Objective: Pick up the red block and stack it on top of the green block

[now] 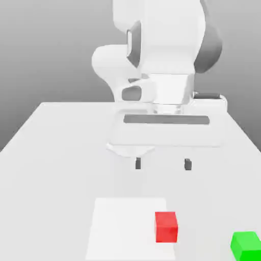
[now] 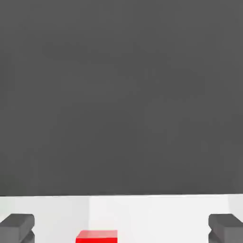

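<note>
On the pale counter (image 1: 56, 178): one red cube (image 1: 166, 227), plain and unmarked, set at the edge of a flat white square (image 1: 125, 227), toward the exterior view's right side of it. One green cube (image 1: 247, 246), plain, of similar size, resting farther to the exterior view's right, apart from the red one and partly cut off by the frame. One white robot arm (image 1: 171, 46), at the counter's far end, reaching downward. One end effector (image 1: 163, 163), fingers dark-tipped and spread wide, nothing between them, hanging on the arm's side of both cubes, clear of each. Background: plain grey, shaded.
</note>
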